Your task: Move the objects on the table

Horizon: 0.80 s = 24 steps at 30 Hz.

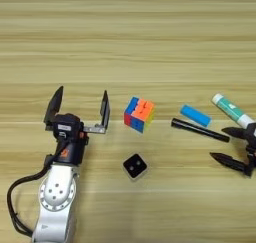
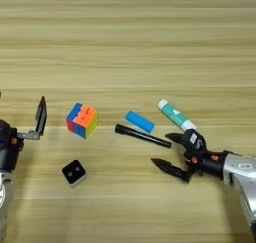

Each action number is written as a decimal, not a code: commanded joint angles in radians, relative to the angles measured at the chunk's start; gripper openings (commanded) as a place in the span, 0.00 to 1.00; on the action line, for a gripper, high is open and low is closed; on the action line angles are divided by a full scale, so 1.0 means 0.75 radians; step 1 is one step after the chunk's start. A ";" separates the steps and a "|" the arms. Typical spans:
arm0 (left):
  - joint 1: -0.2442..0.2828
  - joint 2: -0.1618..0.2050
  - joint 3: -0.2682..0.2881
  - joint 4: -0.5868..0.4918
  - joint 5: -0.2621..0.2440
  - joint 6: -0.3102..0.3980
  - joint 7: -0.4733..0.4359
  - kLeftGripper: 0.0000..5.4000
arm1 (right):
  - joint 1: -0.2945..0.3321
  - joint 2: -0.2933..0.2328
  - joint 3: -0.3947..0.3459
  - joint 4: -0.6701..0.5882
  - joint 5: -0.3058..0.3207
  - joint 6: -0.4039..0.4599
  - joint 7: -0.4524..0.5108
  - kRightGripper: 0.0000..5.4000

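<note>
- While both sets of jaws stand wide and hold nothing, you have no object in hand yet.
- Left gripper point(image 1: 80, 104): spread, hovering just left of the puzzle cube point(image 1: 139, 114).
- Right gripper point(image 2: 167, 151): spread, fingertips pointing left, close to the black pen point(image 2: 142, 136) and the glue-stick tube point(image 2: 177, 115).
- Blue bar point(image 2: 139, 121): between cube and tube, just above the pen.
- Small black cube point(image 1: 135, 166): alone, below the puzzle cube.
- Table point(image 1: 128, 37): its far half bare wood.
- Progress, as you can judge: all five pieces lie ungrasped; the moving looks largely ahead.
</note>
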 commanded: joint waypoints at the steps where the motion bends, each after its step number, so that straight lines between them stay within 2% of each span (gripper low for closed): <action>1: 0.009 -0.003 -0.004 -0.004 0.018 0.001 0.004 1.00 | -0.003 -0.016 0.027 0.042 -0.043 0.006 0.005 0.73; 24: 0.013 -0.003 -0.002 -0.009 0.019 0.001 0.004 1.00 | 0.025 0.009 0.097 0.116 -0.056 -0.018 0.009 0.31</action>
